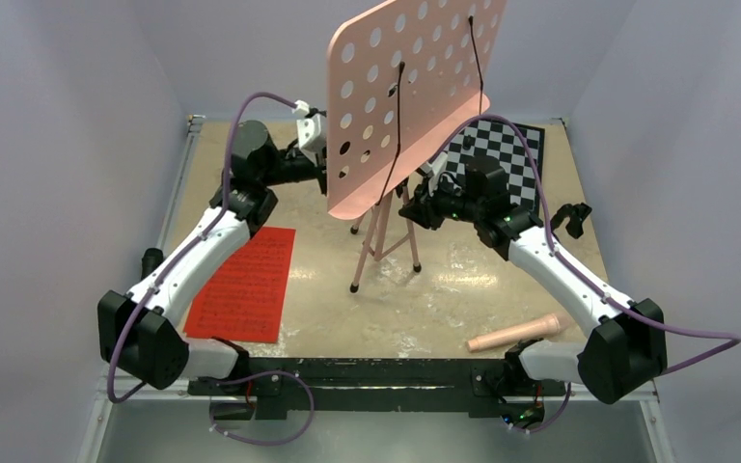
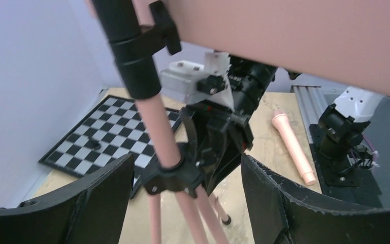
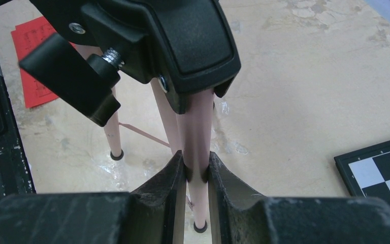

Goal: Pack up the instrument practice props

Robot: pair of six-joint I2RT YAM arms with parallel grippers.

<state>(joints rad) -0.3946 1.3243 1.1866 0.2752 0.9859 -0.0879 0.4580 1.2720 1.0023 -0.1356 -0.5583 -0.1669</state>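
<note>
The right gripper's fingers pinch a pink tube of the pink music stand, just under its black hub. The left gripper's fingers are spread wide on either side of the stand's pole, clear of it. The stand is upright mid-desk. Red sheet music lies to the stand's left, and a pink microphone lies to its near right.

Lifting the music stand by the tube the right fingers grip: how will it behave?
Probably top-heavy: the wide tray sits high over thin tripod legs, so it may swing or tip. The smooth round tube could twist between the right fingers.
</note>
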